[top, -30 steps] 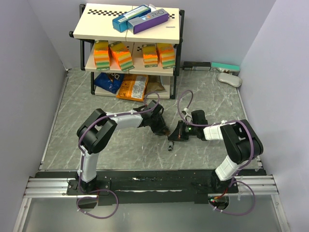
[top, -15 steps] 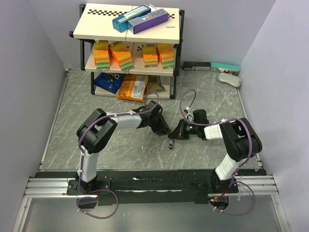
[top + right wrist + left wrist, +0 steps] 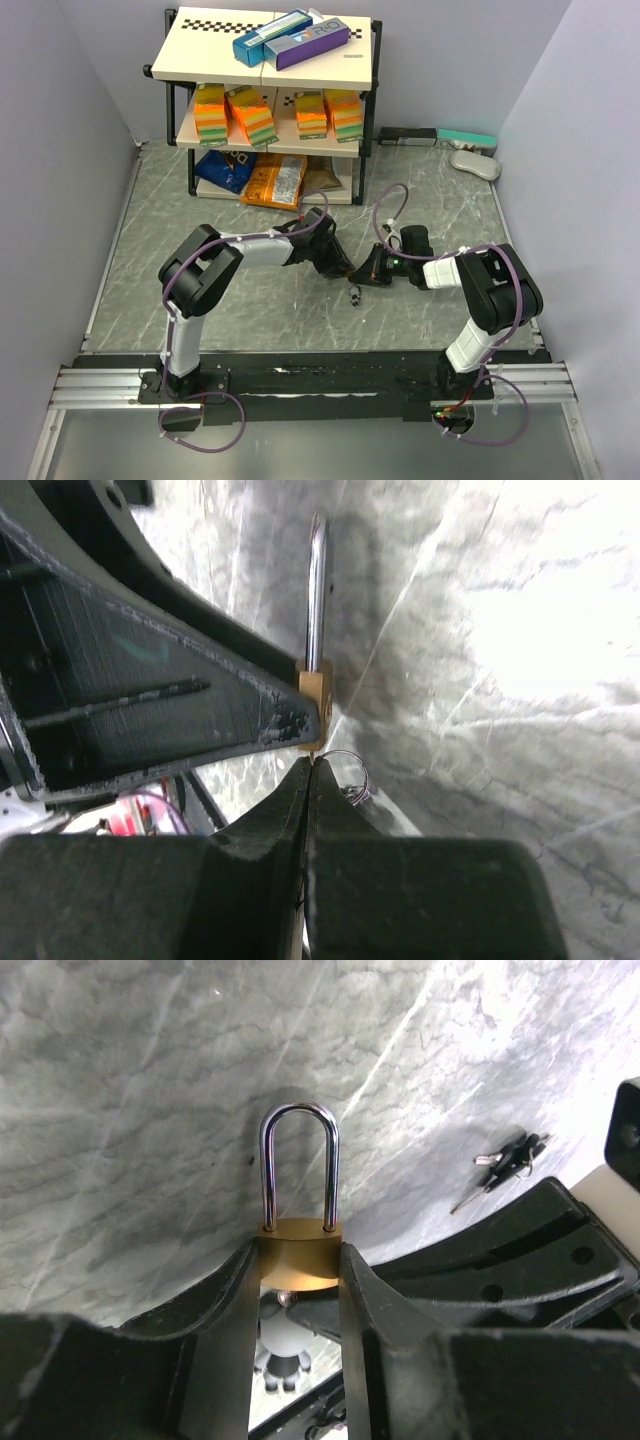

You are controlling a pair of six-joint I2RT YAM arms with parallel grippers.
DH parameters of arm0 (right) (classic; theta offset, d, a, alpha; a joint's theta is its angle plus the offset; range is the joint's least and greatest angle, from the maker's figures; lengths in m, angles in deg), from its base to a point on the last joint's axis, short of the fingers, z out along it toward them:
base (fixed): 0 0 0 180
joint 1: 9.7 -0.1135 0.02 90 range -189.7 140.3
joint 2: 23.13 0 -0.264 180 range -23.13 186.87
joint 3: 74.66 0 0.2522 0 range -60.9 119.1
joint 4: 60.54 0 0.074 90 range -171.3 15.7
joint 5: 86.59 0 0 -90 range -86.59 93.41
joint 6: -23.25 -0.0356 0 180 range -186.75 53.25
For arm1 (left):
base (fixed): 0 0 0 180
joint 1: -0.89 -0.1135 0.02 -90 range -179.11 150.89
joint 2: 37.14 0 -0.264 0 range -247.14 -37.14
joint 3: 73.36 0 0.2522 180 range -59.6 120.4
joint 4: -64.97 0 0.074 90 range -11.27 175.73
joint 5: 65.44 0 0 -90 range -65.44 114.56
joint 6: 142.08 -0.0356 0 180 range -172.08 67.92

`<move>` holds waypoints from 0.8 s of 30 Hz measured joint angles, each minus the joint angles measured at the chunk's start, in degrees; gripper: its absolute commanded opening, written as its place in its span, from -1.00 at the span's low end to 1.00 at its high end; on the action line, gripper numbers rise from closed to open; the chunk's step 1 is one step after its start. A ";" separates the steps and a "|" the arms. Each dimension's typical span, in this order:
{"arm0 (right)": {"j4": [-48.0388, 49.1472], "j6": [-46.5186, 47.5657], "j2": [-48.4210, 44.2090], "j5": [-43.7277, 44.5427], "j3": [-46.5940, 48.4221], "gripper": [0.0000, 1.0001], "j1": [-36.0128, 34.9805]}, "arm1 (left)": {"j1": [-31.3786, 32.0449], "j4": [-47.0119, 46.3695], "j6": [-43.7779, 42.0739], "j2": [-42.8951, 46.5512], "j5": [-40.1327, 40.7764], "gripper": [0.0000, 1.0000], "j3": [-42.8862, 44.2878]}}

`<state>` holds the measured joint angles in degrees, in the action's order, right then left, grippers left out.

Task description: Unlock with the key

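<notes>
The left arm (image 3: 205, 275) and the right arm (image 3: 500, 290) are each built of bulky black joint housings joined by white links. Thin purple cables (image 3: 383, 207) loop along them, back from each gripper. The left gripper (image 3: 300, 1260) has matte black, wedge-shaped fingers (image 3: 215, 1305). The right gripper (image 3: 308, 765) has similar black fingers (image 3: 285, 805), tapering to narrow tips.

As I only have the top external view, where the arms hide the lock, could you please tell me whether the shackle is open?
Observer: No; the left wrist view shows both shackle legs seated in the brass padlock.
Operator: Is it gripped?
Observer: Yes, the left fingers press its two sides.
Operator: And the key?
Observer: The right fingers are shut close to its base, a wire ring beside them; a key blade shows on the table.
</notes>
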<state>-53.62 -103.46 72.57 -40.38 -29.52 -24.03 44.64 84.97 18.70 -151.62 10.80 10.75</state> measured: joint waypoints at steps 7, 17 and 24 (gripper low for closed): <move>2.58 -1.36 -0.33 1.88 -0.35 -1.00 0.04 | 0.09 -0.35 0.94 -0.44 0.17 -0.98 0.83; 4.00 -3.54 -0.44 2.49 -0.92 -1.00 0.50 | 0.09 -1.18 1.03 -0.79 0.33 -0.98 1.22; 4.70 -5.95 -0.50 0.37 -0.92 -1.00 2.60 | 0.09 -6.73 0.98 0.02 0.13 -0.98 -0.90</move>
<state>-48.92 -109.40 72.07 -40.01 -30.44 -21.43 44.73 78.24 19.69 -151.60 10.94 9.85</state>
